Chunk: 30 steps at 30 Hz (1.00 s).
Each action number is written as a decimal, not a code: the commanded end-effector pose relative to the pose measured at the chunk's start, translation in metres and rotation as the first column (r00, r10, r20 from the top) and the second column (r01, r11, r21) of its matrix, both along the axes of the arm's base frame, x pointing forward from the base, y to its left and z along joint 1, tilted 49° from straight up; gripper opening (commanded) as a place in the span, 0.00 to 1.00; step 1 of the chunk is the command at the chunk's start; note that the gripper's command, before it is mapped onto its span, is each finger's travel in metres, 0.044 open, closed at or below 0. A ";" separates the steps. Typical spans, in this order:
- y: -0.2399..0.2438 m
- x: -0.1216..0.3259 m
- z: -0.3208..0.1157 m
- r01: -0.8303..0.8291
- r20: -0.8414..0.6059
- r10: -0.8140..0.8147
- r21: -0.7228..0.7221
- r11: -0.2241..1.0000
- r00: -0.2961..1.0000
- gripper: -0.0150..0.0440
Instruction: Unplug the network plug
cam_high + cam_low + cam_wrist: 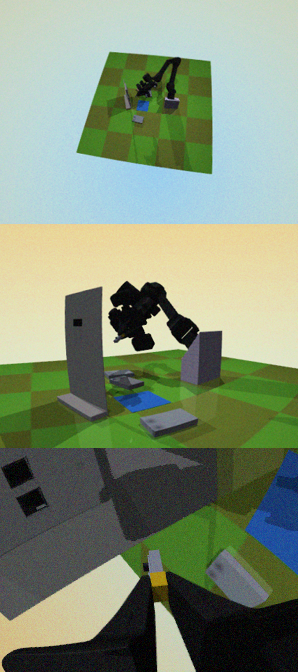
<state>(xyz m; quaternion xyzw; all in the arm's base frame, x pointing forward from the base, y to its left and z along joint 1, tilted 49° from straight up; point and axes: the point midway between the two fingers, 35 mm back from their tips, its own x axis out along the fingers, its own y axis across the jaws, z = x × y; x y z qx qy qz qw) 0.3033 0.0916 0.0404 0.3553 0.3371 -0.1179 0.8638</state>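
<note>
My gripper [122, 335] [156, 580] is shut on the plug [117, 339] [155, 561], a small piece with a grey front and a yellow part between the fingertips. The plug is out of the panel and held in the air, tilted downward. The upright grey panel [127, 101] [85, 360] [75, 483] stands apart from it. Two dark socket openings [18, 472] [32, 502] in the panel look empty. The marked blue square [143, 106] [150, 401] [285, 550] lies flat on the table, lower than the plug. In the top view the plug is too small to make out.
A flat grey block [138, 119] [170, 421] [239, 577] lies beside the square. Two more low grey blocks [127, 382] [118, 373] lie on its other side, beneath the arm. The panel's foot [83, 406] juts out near the square. The arm's base [171, 104] [209, 357] stands opposite the panel.
</note>
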 end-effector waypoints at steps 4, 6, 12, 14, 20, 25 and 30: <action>-0.007 -0.004 -0.021 0.098 -0.042 -0.100 -0.052 0.994 0.994 0.25; -0.009 -0.005 -0.026 0.123 -0.050 -0.126 -0.068 0.990 0.991 0.25; -0.017 -0.010 -0.041 0.196 -0.062 -0.204 -0.119 0.973 0.977 0.25; -0.019 -0.012 -0.045 0.219 -0.063 -0.229 -0.137 0.966 0.971 0.25; -0.027 -0.018 -0.057 0.284 -0.055 -0.299 -0.193 0.939 0.953 0.25; -0.033 -0.023 -0.066 0.333 -0.037 -0.351 -0.240 0.912 0.935 0.25; -0.039 -0.028 -0.073 0.378 -0.009 -0.397 -0.285 0.881 0.918 0.25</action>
